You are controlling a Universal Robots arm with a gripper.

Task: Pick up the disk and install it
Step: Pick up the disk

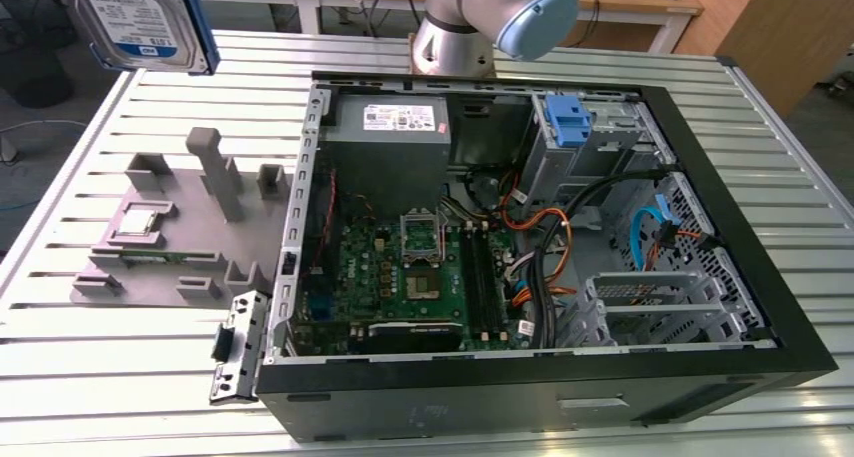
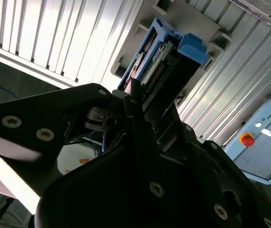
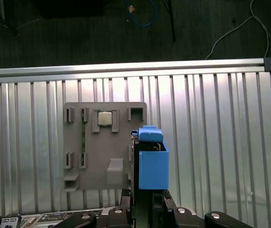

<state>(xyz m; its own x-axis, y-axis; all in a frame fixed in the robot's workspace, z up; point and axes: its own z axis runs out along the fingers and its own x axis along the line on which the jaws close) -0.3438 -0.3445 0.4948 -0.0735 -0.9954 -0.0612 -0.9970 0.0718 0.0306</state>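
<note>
The disk (image 1: 138, 19), a silver drive with a white-and-blue label in a blue carrier, hangs high in the air at the exterior view's far left, above the table's back corner. In both wrist views my gripper (image 2: 142, 97) (image 3: 147, 202) is shut on the disk (image 2: 168, 50) (image 3: 152, 164), its black fingers clamping the disk's near end. Seen from the first wrist view, the disk sits over the edge of the grey fixture plate (image 3: 102, 142), with its blue carrier facing the camera.
The open computer case (image 1: 747, 277) lies on the slatted metal table (image 1: 134, 377), with the motherboard (image 1: 400, 277), a grey power supply (image 1: 387, 117) and a drive bay holding a blue bracket (image 1: 567, 122). The grey fixture plate (image 1: 174, 237) stands beside the case. The arm's base (image 1: 454, 37) rises behind the case.
</note>
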